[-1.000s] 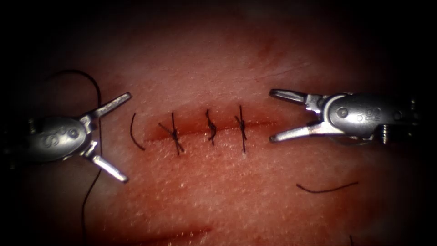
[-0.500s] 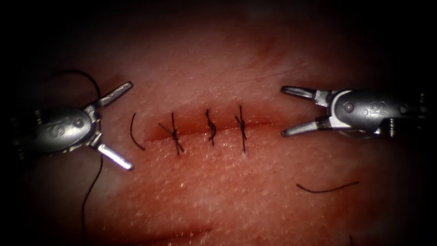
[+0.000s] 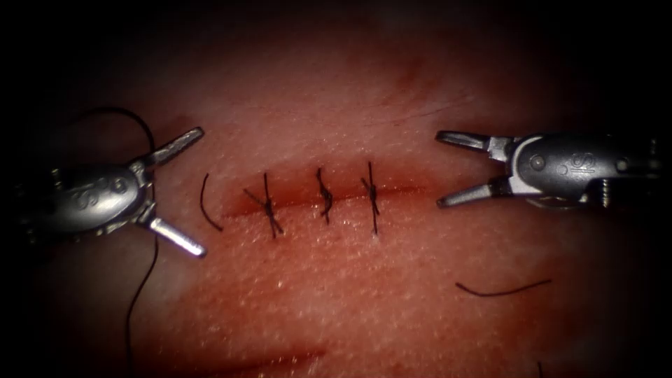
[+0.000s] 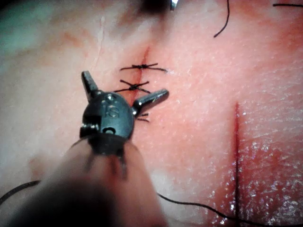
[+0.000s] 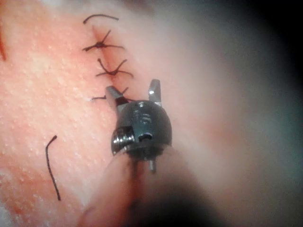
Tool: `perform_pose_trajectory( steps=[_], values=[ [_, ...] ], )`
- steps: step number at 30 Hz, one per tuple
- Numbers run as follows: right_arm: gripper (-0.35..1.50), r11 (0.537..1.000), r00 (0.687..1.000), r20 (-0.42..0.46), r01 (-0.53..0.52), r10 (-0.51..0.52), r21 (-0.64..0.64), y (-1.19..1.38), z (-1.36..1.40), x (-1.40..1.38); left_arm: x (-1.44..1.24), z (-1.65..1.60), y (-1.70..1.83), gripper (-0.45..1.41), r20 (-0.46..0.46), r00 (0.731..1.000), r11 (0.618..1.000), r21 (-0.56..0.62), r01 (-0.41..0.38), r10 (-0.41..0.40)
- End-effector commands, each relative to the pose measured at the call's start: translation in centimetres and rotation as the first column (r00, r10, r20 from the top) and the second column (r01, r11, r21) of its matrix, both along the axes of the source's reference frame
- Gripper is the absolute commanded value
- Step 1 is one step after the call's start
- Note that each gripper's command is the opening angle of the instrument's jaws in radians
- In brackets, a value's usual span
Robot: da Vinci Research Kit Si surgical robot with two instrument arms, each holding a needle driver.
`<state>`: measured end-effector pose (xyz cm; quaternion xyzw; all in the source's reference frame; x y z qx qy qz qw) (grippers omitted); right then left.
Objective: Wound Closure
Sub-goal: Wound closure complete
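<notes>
Steel left tool (image 3: pixel 197 190) jaws spread, empty | right tool (image 3: pixel 441 168) jaws spread, empty | cut (image 3: pixel 322 199) stitched thrice | needle unseen

1. Tissue (image 3: pixel 392 294): pinkish red, finely pebbled.
2. Cut (image 3: pixel 413 190): darker red line.
3. Stitches (image 3: pixel 325 196): black thread, crossed.
4. Loose thread ends (image 3: pixel 500 289): black.
5. Both grippers (image 3: pixel 187 192) (image 3: pixel 448 170): shiny silver-grey metal.

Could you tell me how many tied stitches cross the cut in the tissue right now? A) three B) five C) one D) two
A: the endoscope view shows three knotted stitches spaced along the cut, while the left claw and the right claw both stand open and hold nothing.
</notes>
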<state>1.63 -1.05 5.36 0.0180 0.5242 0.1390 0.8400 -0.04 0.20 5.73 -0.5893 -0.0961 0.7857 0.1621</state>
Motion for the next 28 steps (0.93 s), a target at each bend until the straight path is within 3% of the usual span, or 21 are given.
perform_pose_trajectory(
  steps=[1,14,19,22,28],
  values=[
    [1.35,1.000,1.000,-0.001,0.002,-0.002,-0.007,0.03,0.03,0.07,-0.05,0.05,0.03,0.94,0.000,1.000,1.000,-0.001,0.001,-0.001],
    [1.36,1.000,1.000,-0.004,-0.001,0.000,-0.013,0.02,-0.01,0.09,-0.06,0.04,0.02,0.83,-0.001,1.000,1.000,0.004,0.004,-0.004],
    [1.36,1.000,1.000,-0.004,-0.001,0.001,-0.013,0.02,-0.01,0.08,-0.06,0.04,0.01,0.64,-0.001,1.000,1.000,0.009,0.007,-0.007],
    [1.36,1.000,1.000,-0.003,0.002,-0.002,-0.019,0.02,-0.01,0.08,-0.06,0.04,0.01,0.31,0.000,1.000,1.000,0.026,0.013,-0.013],
    [1.36,1.000,1.000,-0.005,-0.001,0.001,-0.021,0.02,0.00,0.09,-0.06,0.03,0.01,0.27,0.000,1.000,0.999,0.032,0.015,-0.015]
  ],
)
